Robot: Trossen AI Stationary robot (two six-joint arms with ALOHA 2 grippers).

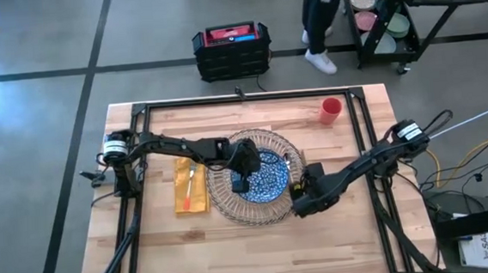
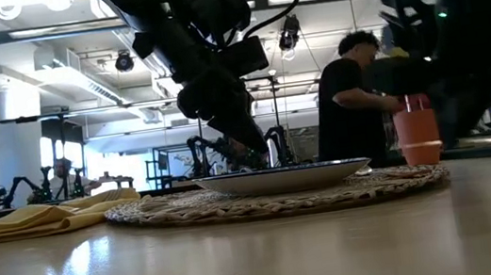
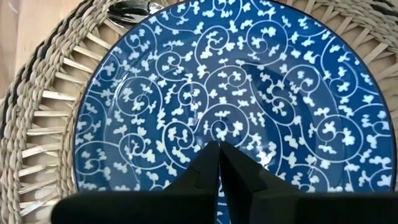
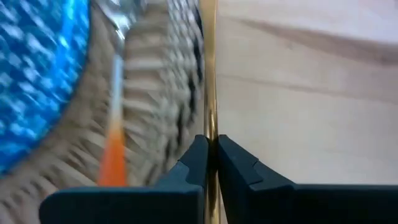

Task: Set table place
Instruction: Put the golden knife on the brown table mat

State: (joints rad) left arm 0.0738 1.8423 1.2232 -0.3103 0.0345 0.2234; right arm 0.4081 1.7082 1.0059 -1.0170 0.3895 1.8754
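Note:
A blue-patterned plate (image 1: pixel 264 176) sits on a round woven charger (image 1: pixel 222 194) at the table's middle. My left gripper (image 3: pixel 217 149) is shut just above the plate's middle; I cannot tell whether it touches. My right gripper (image 4: pixel 211 140) is at the charger's right rim (image 1: pixel 299 203), shut on a thin gold-coloured piece of cutlery (image 4: pixel 209 68) seen edge-on. Another orange-handled piece (image 4: pixel 114 146) lies on the charger beside it. A yellow napkin (image 1: pixel 190 185) with an orange-handled utensil (image 1: pixel 190 181) lies left of the charger. The red cup (image 1: pixel 331 110) stands at the far right. My right gripper pinches the thin gold-coloured piece (image 4: pixel 209 124) between its two fingers. The piece runs straight on ahead of the fingertips, in line with the fingers, over the seam between the charger's rim and the bare table. I cannot tell whether it rests on anything.
Black frame rails (image 1: pixel 250 100) run along the table's far edge and both sides. There is bare wood (image 1: pixel 261 256) along the near edge and right of the charger. Beyond the far edge stand a black and red case (image 1: pixel 232 49), a person (image 2: pixel 346 105) and a cart (image 1: pixel 424 3).

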